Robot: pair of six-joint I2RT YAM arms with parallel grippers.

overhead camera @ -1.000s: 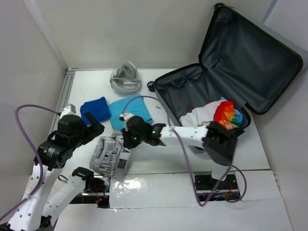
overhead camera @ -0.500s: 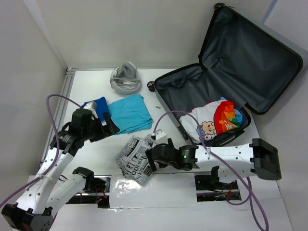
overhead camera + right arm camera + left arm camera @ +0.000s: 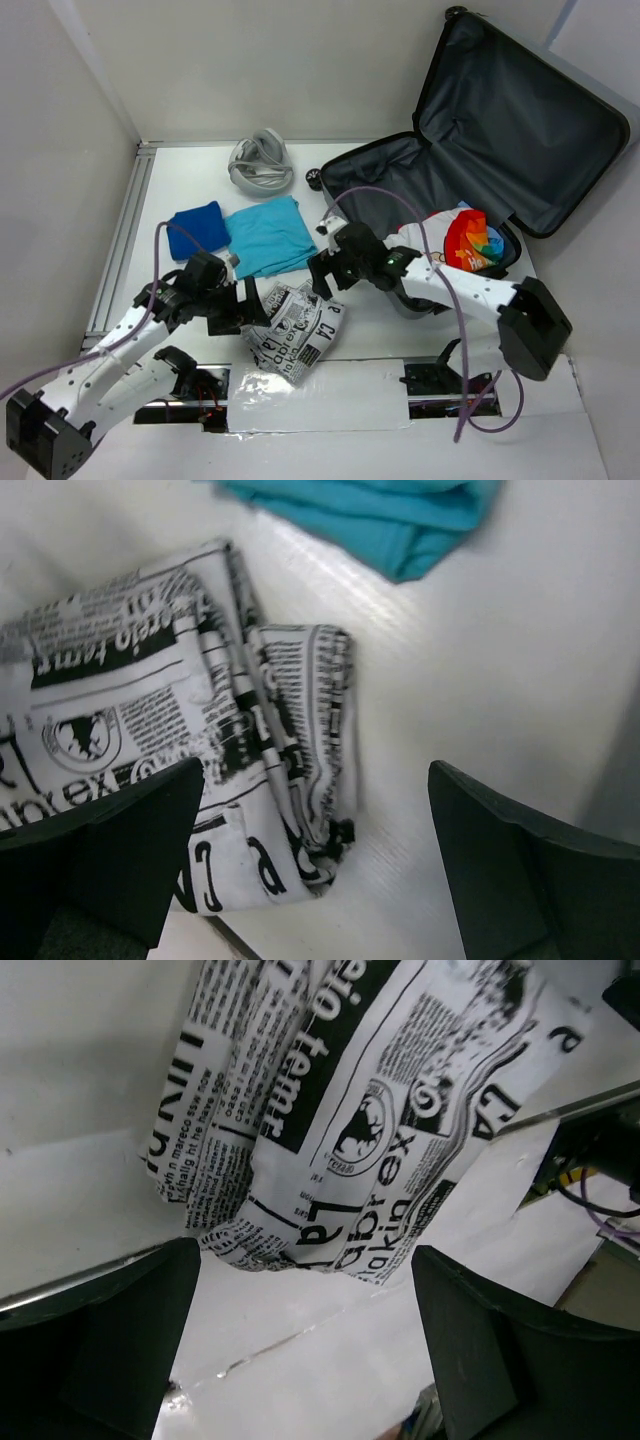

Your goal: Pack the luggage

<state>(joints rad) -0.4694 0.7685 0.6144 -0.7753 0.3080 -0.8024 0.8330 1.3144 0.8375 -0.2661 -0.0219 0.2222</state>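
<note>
The large silver-grey hard-shell suitcase [image 3: 520, 110] lies lid-up at the table's right rear, while the left gripper [image 3: 250, 308] and right gripper [image 3: 319, 279], both spread wide and empty, flank a folded newspaper-print cloth [image 3: 298, 335].

The right arm [image 3: 450, 282] covers the near rim of the luggage [image 3: 510, 110].

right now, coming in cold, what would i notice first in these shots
The large luggage, dark-lined, lies wide open at the back right with its lid raised and a rainbow-print garment already inside. Near the front edge a folded newspaper-print cloth lies on the table between the open left gripper and the open right gripper, neither holding it.
</note>
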